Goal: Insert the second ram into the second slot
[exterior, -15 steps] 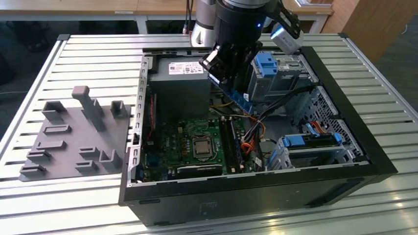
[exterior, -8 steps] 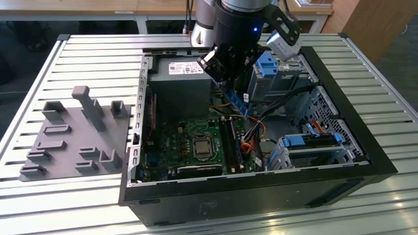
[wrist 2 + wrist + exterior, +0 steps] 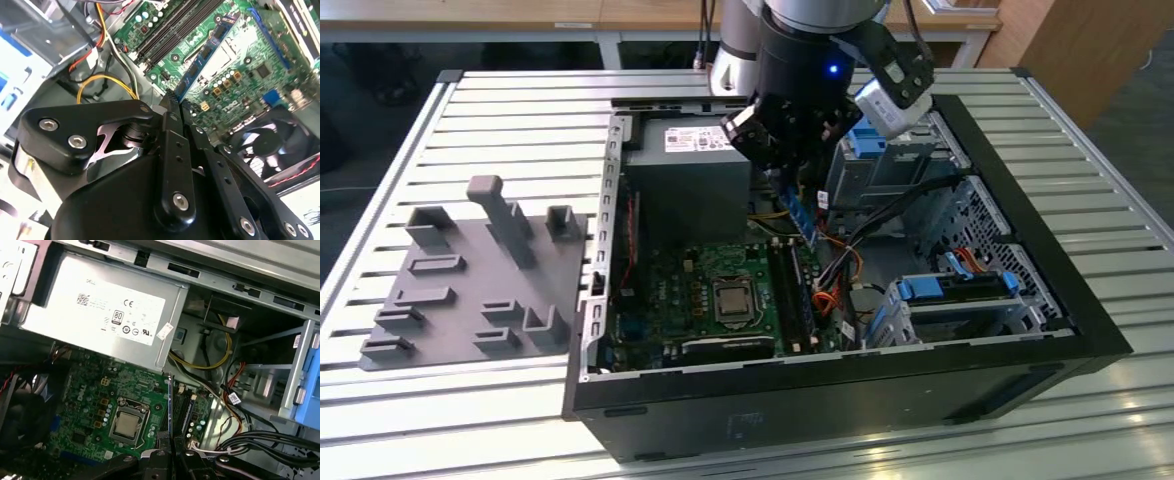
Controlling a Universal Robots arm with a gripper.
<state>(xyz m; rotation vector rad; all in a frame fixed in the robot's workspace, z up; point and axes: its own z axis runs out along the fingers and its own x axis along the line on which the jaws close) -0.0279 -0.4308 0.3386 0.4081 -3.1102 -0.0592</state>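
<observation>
Well off to the exterior view's left of the jaws, a grey tray [image 3: 467, 285] with upright pegs lies on the slatted table [image 3: 520, 110]. Nearer to them, the open case [image 3: 854, 395] lies on its side, and the jaws hang inside its upper half. Just to the exterior view's left of the jaws sits the power supply [image 3: 687, 175], its pale label facing up. Below the jaws spreads the green board [image 3: 680, 300]. Its processor socket [image 3: 731, 298] lies to the exterior view's left of the line under them, and the dark slots [image 3: 790, 290] lie almost straight below.

The jaws are pinching the ram [image 3: 803, 215] by its upper end. The blue stick hangs down from them over the board and is not seated in any slot. In the second wrist view the ram [image 3: 202, 55] runs out from between the black fingers [image 3: 172, 150] and lies across the board beside the slots [image 3: 170, 30]. In the first wrist view the ram [image 3: 170, 400] shows edge-on as a thin blue line, with the power supply [image 3: 105, 310] beyond it.

To the exterior view's right of the jaws run cables [image 3: 847, 265]. Farther right, and lower in the case, sit light-blue brackets [image 3: 961, 290].
</observation>
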